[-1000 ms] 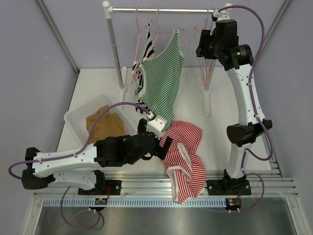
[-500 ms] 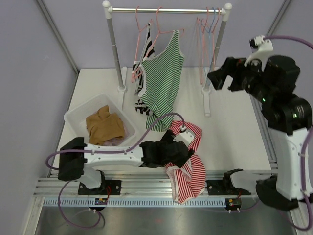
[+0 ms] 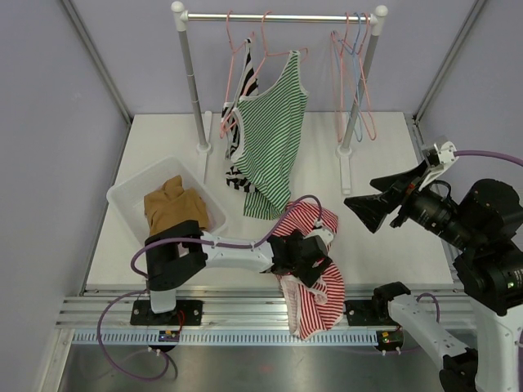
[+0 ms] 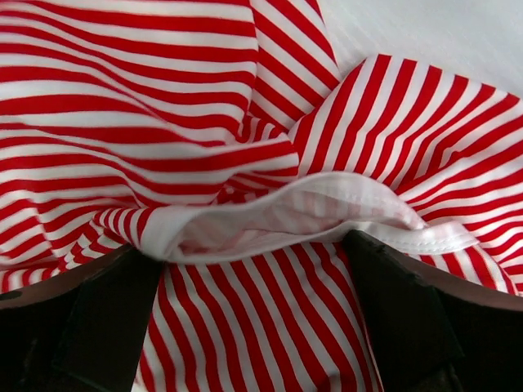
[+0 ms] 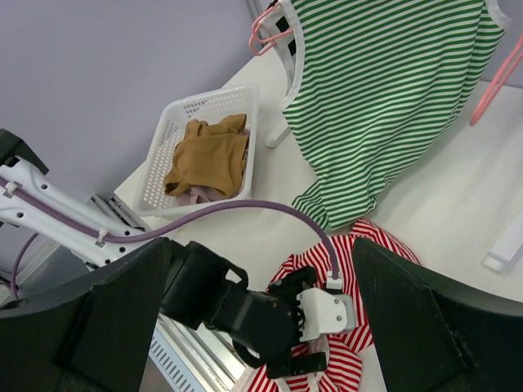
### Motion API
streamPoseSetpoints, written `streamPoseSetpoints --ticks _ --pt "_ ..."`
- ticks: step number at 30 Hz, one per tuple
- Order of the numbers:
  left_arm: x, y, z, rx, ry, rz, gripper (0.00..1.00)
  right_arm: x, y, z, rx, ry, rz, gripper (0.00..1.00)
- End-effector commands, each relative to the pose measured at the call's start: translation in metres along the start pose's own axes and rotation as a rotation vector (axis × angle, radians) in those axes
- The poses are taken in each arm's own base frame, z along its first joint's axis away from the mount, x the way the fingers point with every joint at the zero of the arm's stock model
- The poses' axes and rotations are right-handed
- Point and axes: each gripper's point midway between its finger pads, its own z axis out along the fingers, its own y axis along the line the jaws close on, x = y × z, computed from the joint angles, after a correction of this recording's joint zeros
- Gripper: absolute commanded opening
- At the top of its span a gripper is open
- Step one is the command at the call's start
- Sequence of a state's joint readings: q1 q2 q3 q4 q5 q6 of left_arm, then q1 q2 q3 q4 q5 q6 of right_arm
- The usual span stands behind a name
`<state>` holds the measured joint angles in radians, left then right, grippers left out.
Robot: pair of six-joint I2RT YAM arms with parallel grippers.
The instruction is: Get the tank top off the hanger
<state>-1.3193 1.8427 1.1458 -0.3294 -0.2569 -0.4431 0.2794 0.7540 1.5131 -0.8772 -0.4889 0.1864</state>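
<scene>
**One top down, the green one still hung**

The red-and-white striped tank top (image 3: 320, 294) is already free of any hanger. It lies crumpled at the near edge of the white surface (image 3: 384, 155), with its lower part spilling over that edge. The left hand (image 4: 249, 255) sits low over it with its jaws spread wide to either side of a white-hemmed fold, so it pinches nothing.

The green-and-white striped tank top (image 3: 270, 139) hangs from a pink wire hanger (image 3: 266, 33) on the metal clothes rail (image 3: 245, 16) at the far side. Both of its straps appear to be on the hanger, and its hem reaches down toward the surface. If this is the top the task means, the removal has yet to begin, because neither hand is near it. A black-and-white striped garment (image 3: 235, 155) hangs just behind it.

The right hand (image 5: 260, 245) is raised well clear of the rack on the right. Its jaws are wide apart and it carries nothing. Several bare hangers (image 3: 355, 73) crowd the right end of the rail.

A white plastic basket (image 3: 131, 192) on the left holds a tan garment (image 3: 173, 208).
</scene>
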Motion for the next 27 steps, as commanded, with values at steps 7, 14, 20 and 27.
streamPoseSetpoints --ticks 7,14,20,27 --pt "0.002 -0.028 -0.003 0.165 0.061 -0.1 0.0 0.0 0.021 -0.025 -0.058 -0.049 -0.04 0.99" --pt "-0.056 0.008 -0.087 0.065 -0.191 -0.157 0.0 0.001 0.021 -0.038 -0.029 -0.076 -0.078 0.99" --pt "-0.086 0.091 -0.184 -0.234 -0.435 -0.311 0.0 0.0 0.018 -0.038 -0.014 -0.1 -0.092 1.0" --pt "-0.091 0.169 -0.294 -0.479 -0.604 -0.432 0.0 -0.003 0.016 -0.033 -0.018 -0.114 -0.089 1.0"
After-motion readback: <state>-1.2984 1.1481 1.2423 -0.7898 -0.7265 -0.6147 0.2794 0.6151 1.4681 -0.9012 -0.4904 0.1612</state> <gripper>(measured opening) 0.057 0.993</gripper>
